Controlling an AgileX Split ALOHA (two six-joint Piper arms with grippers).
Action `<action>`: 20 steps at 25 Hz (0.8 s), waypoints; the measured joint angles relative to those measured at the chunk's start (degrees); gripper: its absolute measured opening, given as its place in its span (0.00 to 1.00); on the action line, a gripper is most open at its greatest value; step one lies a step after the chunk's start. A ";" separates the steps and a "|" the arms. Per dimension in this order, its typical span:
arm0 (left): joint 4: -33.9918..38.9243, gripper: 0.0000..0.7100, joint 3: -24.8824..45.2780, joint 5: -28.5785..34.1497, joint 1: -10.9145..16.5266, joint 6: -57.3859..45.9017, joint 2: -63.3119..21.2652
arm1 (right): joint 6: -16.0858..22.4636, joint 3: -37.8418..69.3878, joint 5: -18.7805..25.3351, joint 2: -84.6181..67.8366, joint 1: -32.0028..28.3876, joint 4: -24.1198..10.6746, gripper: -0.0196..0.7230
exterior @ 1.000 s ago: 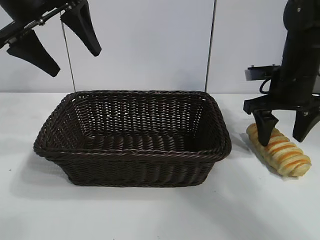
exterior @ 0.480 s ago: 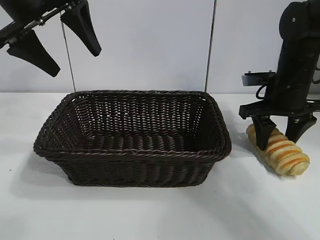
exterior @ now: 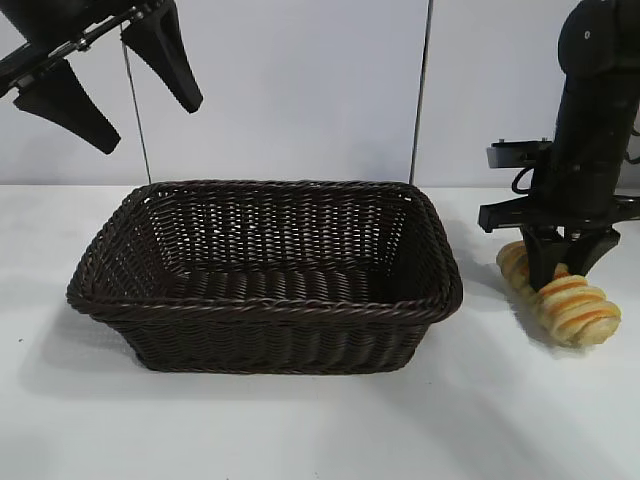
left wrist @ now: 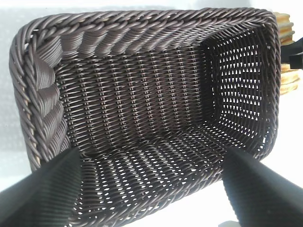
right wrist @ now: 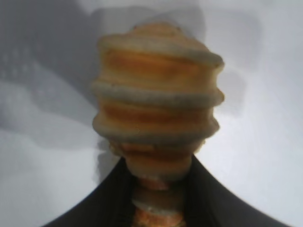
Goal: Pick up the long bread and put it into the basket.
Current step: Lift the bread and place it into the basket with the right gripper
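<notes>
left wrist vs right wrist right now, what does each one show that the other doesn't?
Left wrist only: the basket, seen from above with nothing inside, and the left gripper with fingers spread over it.
Right wrist only: a close view of the right gripper's fingers pressed on both sides of the long bread, table underneath.
Both: the bread and the right gripper, just a sliver of each past the basket's rim in the left wrist view.

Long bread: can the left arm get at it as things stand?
Probably not. The left gripper hangs open high above the basket's left end, and the long bread lies on the table past the basket's far side, with the right gripper already closed around its middle.
</notes>
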 joint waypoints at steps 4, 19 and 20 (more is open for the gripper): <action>0.00 0.84 0.00 0.00 0.00 0.00 0.00 | 0.00 -5.56 0.50 -0.93 0.00 2.28 0.32; 0.00 0.84 0.00 0.00 0.00 0.00 0.00 | 0.00 -7.58 1.83 -9.05 0.00 7.71 0.32; 0.00 0.84 0.00 0.00 0.00 0.00 0.00 | 0.00 -7.58 1.83 -9.05 0.00 8.78 0.32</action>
